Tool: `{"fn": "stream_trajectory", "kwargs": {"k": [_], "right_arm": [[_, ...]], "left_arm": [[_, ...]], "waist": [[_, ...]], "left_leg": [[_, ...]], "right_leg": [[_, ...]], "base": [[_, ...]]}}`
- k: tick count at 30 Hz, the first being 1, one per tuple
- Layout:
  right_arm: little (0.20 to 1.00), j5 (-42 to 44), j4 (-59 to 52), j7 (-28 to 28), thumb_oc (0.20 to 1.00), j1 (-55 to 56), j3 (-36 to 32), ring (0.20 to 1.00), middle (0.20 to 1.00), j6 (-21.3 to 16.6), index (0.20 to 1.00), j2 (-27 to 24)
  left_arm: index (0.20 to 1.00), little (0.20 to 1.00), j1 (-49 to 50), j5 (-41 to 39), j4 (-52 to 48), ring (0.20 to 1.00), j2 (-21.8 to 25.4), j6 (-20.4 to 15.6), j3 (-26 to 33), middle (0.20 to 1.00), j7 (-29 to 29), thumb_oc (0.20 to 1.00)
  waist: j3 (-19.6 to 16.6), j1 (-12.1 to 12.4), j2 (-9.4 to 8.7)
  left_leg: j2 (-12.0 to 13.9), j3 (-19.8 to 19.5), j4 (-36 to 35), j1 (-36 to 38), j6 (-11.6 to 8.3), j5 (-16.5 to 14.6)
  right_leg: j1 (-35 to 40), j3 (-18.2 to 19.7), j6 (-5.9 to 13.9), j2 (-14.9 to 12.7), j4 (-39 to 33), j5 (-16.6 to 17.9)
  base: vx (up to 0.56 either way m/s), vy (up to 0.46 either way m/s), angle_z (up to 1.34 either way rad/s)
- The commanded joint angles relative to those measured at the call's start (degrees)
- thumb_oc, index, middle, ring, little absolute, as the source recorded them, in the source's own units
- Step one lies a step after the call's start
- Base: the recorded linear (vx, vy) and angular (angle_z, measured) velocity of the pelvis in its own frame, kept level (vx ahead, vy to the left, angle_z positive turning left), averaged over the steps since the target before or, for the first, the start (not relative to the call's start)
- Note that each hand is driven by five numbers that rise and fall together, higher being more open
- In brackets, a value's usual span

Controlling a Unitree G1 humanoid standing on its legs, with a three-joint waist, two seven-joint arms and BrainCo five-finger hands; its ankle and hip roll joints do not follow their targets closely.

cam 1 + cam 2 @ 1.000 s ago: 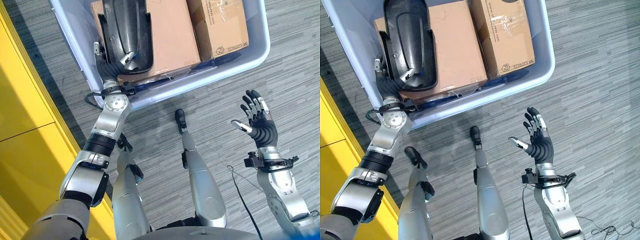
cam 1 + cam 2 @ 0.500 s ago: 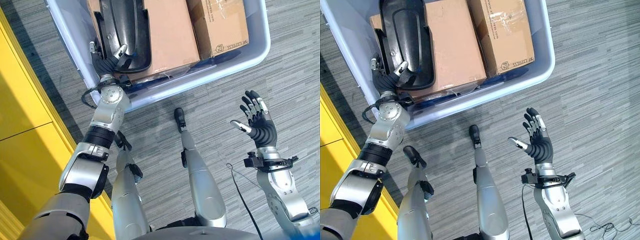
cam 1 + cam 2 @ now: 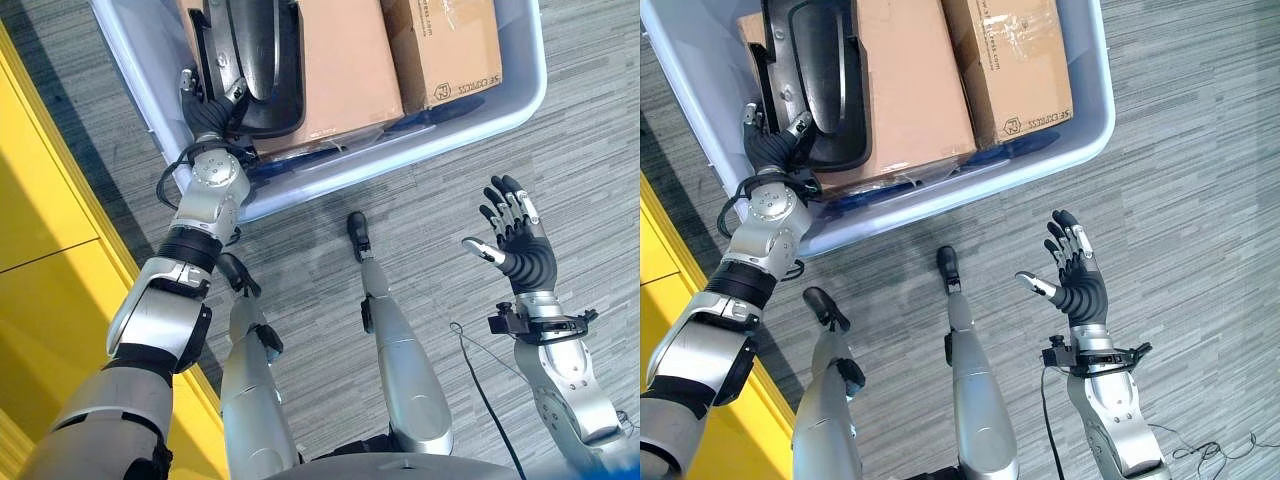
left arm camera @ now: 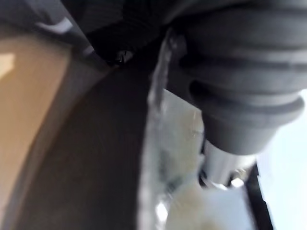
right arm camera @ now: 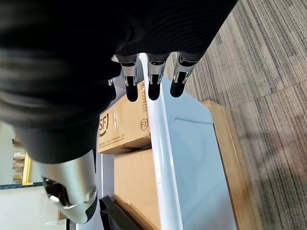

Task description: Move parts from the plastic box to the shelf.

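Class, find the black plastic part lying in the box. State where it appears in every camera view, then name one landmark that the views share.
Left eye view: black part at top, left of centre, the left hand at its near end.
Right eye view: top left.
Left wrist view: probably the dark curved surface; uncertain.
Right wrist view: a dark edge at the bottom, likely it.
Shared landmark: the large cardboard box beside it.

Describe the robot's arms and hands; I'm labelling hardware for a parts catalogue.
Both arms are silver-grey shells with black bands at the joints. The left hand and right hand each have a dark ribbed cover over the back and wrist, with silver, dark-tipped fingers. A black bracket sits below each wrist.
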Motion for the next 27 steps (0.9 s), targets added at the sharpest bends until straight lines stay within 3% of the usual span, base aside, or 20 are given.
{"fn": "stream_trajectory", "kwargs": {"k": [1,12,17,25,27], "right_arm": [[1.0,2.2,0.1,0.8,1.0,-0.3,-5.5,1.0,1.0,-1.6,1.0,-1.6],[1.0,2.5,0.6,1.7,1.0,-0.3,-5.0,1.0,1.0,-1.4,1.0,-1.3],[1.0,1.2,1.2,1.3,1.0,-1.1,-4.8,1.0,1.0,-1.0,1.0,-0.7],[1.0,0.1,1.8,1.4,1.0,-0.8,-4.8,1.0,1.0,-0.2,1.0,-0.7],[1.0,-0.3,2.1,1.3,1.0,-0.8,-4.9,1.0,1.0,0.0,1.0,-0.5]], "left_arm": [[0.2,0.2,-5.9,3.9,4.9,0.2,3.6,1.8,0.4,0.2,-3.6,0.2],[0.2,0.2,-3.1,8.0,4.9,0.2,2.7,2.5,1.2,0.2,-3.7,0.2],[0.2,0.2,7.9,9.9,-5.0,0.2,1.8,1.4,5.9,0.2,-3.2,0.2],[0.2,0.2,16.9,12.5,-14.9,0.2,0.9,0.8,9.7,0.2,-3.0,0.2],[0.2,0.2,19.2,13.8,-17.8,0.2,0.6,0.6,10.6,0.2,-3.0,0.2]], "waist": [[1.9,-1.1,-0.77],[1.9,-0.1,-0.03],[1.7,1.5,1.3],[-0.2,2.6,2.74],[-0.7,2.9,3.08]], "left_leg": [[0.7,-6.2,7.4,2.8,-0.49,-8.0],[0.5,-6.6,7.0,5.1,-0.51,-7.9],[0.3,-6.5,5.4,10.0,-0.74,-7.5],[0.1,-6.2,2.9,14.9,-1.11,-6.8],[0.2,-5.7,2.5,15.4,-0.85,-5.1]], "right_leg": [[4.2,-1.2,3.15,-1.0,12.0,-13.2],[6.1,-1.6,3.08,-1.3,12.3,-13.3],[10.1,-2.1,3.04,-2.1,12.2,-13.5],[14.0,-2.9,3.01,-3.1,11.1,-13.6],[14.4,-3.3,2.74,-3.3,10.8,-12.3]], "base": [[0.0,0.0,0.0],[0.0,0.0,0.0],[0.0,0.0,0.0],[0.0,0.002,-0.01],[-0.07,-0.009,0.04]]}}
